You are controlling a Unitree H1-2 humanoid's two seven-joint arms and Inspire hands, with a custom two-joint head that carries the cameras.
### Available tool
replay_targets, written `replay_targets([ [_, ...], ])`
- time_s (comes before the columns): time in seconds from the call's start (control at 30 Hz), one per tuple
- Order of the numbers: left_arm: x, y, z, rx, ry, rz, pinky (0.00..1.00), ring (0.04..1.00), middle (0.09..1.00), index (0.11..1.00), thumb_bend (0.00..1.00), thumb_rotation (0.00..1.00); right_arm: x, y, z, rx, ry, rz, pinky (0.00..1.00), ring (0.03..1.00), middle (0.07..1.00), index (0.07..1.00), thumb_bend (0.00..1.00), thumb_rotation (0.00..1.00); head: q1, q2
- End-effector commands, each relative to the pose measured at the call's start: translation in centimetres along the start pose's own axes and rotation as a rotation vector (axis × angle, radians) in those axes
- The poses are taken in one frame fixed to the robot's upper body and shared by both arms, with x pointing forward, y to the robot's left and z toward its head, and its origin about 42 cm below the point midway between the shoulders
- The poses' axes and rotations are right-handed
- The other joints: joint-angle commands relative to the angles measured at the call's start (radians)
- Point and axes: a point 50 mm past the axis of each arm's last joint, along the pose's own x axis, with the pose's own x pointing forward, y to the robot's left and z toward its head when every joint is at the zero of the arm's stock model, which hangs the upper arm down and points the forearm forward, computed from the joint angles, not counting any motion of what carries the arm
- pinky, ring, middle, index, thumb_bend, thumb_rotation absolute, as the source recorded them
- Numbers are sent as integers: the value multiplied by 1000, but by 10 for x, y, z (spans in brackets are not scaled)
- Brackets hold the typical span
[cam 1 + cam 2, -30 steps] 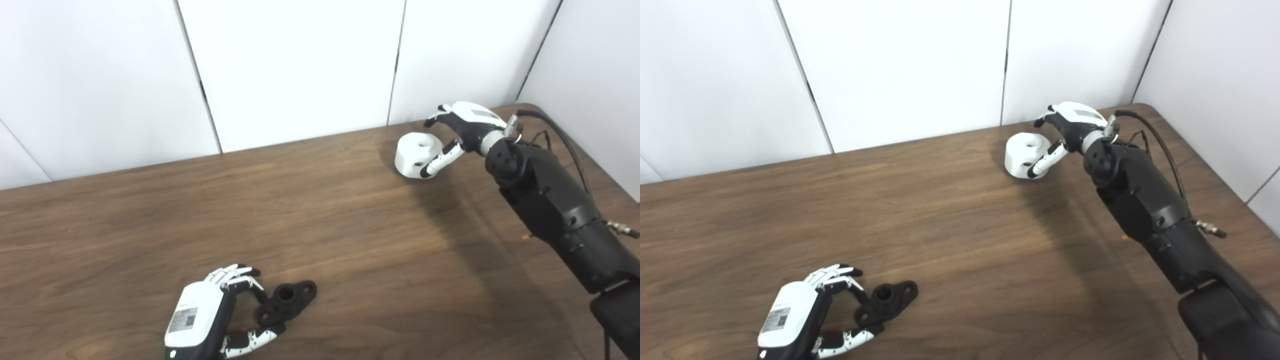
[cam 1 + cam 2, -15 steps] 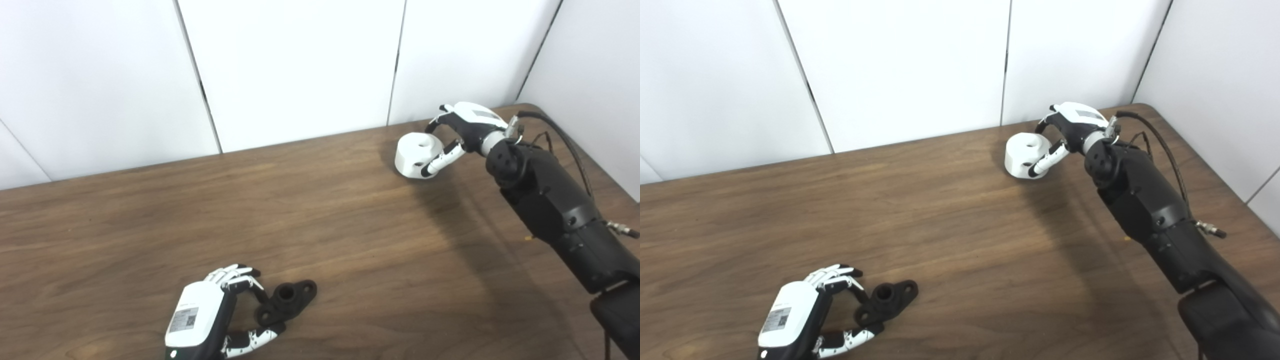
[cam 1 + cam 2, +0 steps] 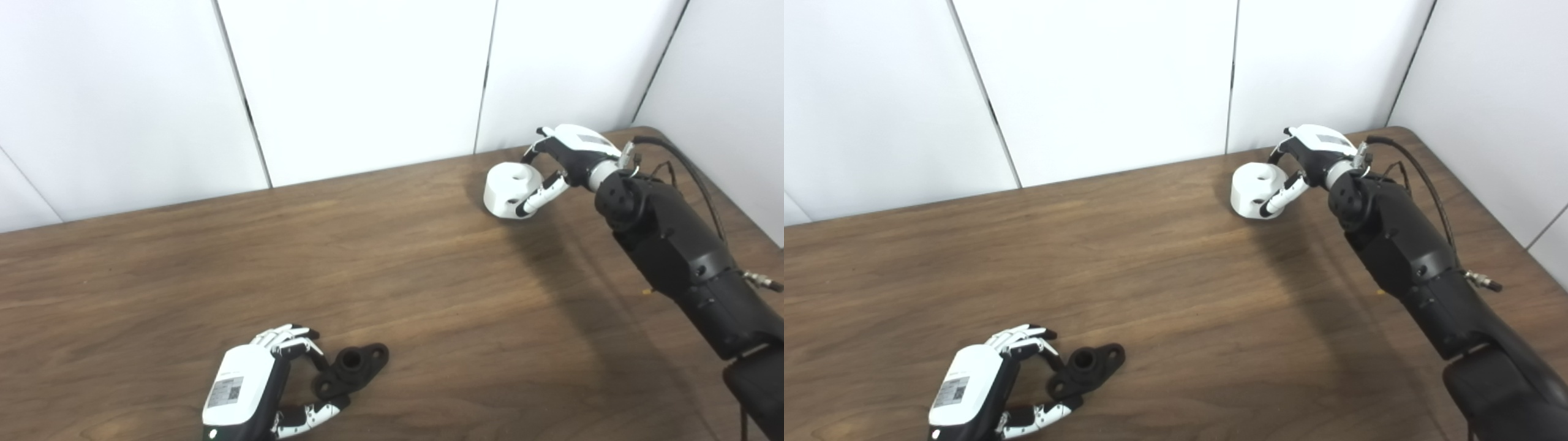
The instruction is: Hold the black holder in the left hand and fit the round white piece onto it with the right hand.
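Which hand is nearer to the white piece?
Right. The right hand is wrapped around the white piece at the table's far right; the left hand is far away at the near edge, by the black holder.

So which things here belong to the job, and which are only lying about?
Belong to the job:
black holder
round white piece
left hand
right hand

Only lying about:
nothing loose that I can see; only the wooden table and white wall panels

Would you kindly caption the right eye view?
Right hand closes around white piece; left hand reaches black holder.
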Motion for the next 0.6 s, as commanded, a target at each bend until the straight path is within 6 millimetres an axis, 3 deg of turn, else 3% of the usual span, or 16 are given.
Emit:
replay_targets([
  [0.0, -11, -16, -7, -7, 63, -118, 816, 828, 762, 487, 518, 45, 3, -32, 7, -9, -43, -104, 1000, 1000, 1000, 691, 894, 296, 0, 1],
  [0.57, -11, -14, -3, 4, 75, -126, 811, 827, 760, 487, 518, 46, 3, -32, 8, -19, -55, -108, 1000, 1000, 984, 671, 870, 284, 8, 11],
])
